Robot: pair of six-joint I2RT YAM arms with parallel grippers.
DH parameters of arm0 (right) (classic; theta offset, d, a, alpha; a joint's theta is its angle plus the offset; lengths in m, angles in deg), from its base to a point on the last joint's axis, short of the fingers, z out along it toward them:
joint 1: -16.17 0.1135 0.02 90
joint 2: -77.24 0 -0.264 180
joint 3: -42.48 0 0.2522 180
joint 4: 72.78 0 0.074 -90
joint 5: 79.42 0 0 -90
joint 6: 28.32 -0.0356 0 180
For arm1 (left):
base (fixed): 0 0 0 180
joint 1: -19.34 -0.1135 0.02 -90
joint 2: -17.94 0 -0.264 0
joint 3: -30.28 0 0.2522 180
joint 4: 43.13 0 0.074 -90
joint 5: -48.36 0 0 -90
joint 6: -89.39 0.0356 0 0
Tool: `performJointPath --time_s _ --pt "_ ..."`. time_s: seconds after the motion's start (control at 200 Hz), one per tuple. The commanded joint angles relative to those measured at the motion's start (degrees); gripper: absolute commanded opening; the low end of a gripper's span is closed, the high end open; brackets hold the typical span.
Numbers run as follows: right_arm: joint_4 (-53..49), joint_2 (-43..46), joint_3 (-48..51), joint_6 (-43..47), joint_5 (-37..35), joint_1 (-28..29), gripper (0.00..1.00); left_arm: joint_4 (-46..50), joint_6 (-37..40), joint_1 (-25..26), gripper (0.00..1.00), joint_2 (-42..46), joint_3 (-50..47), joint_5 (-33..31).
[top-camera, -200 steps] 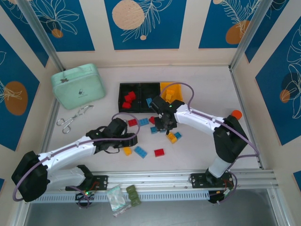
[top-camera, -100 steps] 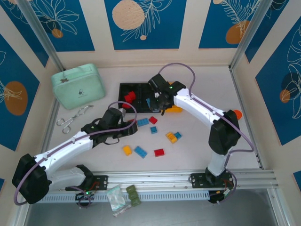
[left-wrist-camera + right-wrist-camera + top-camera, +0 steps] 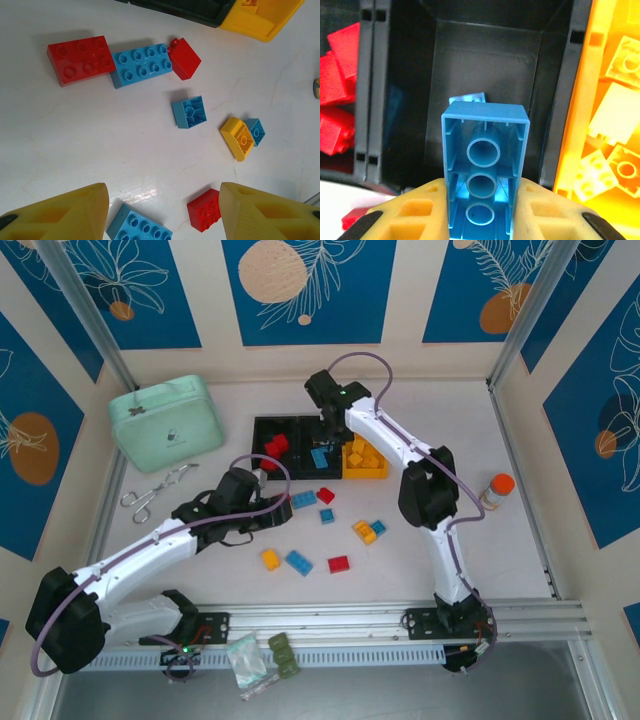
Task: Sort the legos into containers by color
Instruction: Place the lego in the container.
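Note:
My right gripper (image 3: 482, 210) is shut on a blue lego (image 3: 485, 165), its hollow underside facing the camera. It hangs over the middle black container (image 3: 485, 65), where a small blue brick (image 3: 467, 99) lies. Red legos (image 3: 337, 95) fill the left black container (image 3: 262, 425), and yellow ones lie in the yellow-orange container (image 3: 615, 125). My left gripper (image 3: 162, 210) stands open well above the table, with a red brick (image 3: 206, 210) and a blue brick (image 3: 140, 227) visible between its fingers. Further ahead lie loose red (image 3: 80, 60), blue (image 3: 142, 64) and yellow (image 3: 237, 137) legos.
A mint-green case (image 3: 166, 422) sits at the back left with metal tongs (image 3: 155, 490) in front of it. An orange-capped bottle (image 3: 497, 488) stands on the right. A clear bag and dark green blocks (image 3: 262, 655) lie on the near rail.
My right arm has carried the blue lego from the loose pile back to above the middle black container. My left gripper shifted slightly back and up, then held still.

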Motion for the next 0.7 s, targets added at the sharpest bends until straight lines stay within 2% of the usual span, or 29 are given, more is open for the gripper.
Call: performJointPath --time_s 0.0,0.215,0.47,0.695 --pt "-5.35 -4.29 -5.77 1.32 -1.78 0.04 0.28 -0.34 -0.42 -0.79 0.60 1.25 -1.08 0.95" --pt "-9.97 -12.46 -16.27 2.26 -3.56 0.12 0.30 -0.35 -0.76 -1.03 0.59 1.53 -1.73 1.11" --pt "-10.33 -16.35 -21.18 2.46 -3.65 -0.23 0.32 0.03 -1.02 -1.10 0.59 1.87 -2.12 1.13" --pt "-10.97 -16.74 -23.94 2.50 -3.91 0.05 0.47 0.33 -1.32 -1.19 0.59 2.46 -2.30 0.96"
